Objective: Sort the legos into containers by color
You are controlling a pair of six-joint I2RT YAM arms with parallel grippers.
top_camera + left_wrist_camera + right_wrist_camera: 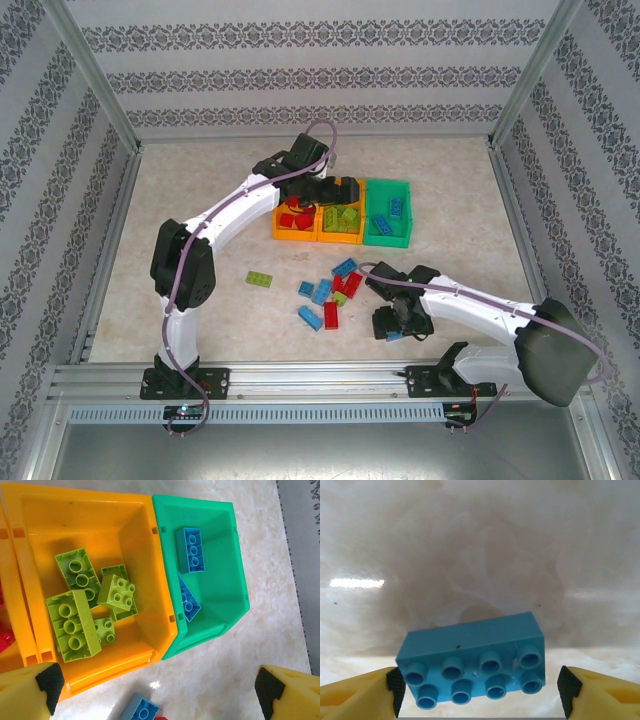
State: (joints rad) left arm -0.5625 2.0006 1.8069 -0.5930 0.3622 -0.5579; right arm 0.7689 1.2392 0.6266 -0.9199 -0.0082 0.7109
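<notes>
Far left on the table (pixel 450 200), one lime brick (pixel 260 279) lies alone, well apart from the rest. The left claw (pixel 157 695) hangs over the row of bins, jaws wide apart and nothing between them; the overhead view puts it (pixel 320 165) above the far side of the two orange bins. Probably parked there after a drop, or waiting its turn. The bins, in order: the left orange bin (pixel 295 240) has red bricks; the middle orange bin (pixel 90 505) has a heap of lime bricks (pixel 75 625), some leaning on each other; the green bin (pixel 220 540) has two blue bricks (pixel 190 550), one flat on the floor, one tipped against the wall shared with the orange bin. So the colour rule is set: red, lime, blue. In front of the bins, a loose pile (pixel 330 290) of blue, red and a little lime waits unsorted, so the job looks roughly half done. Right of the pile, the right claw (pixel 481 690) is down at the table with jaws apart, straddling the short ends of a blue brick (pixel 475 665) lying studs toward the camera. The left pad sits just beside it, the right pad apart; not clamped. It looks lined up lengthwise so that closing will catch the short ends squarely. Judged destination: the green bin.
</notes>
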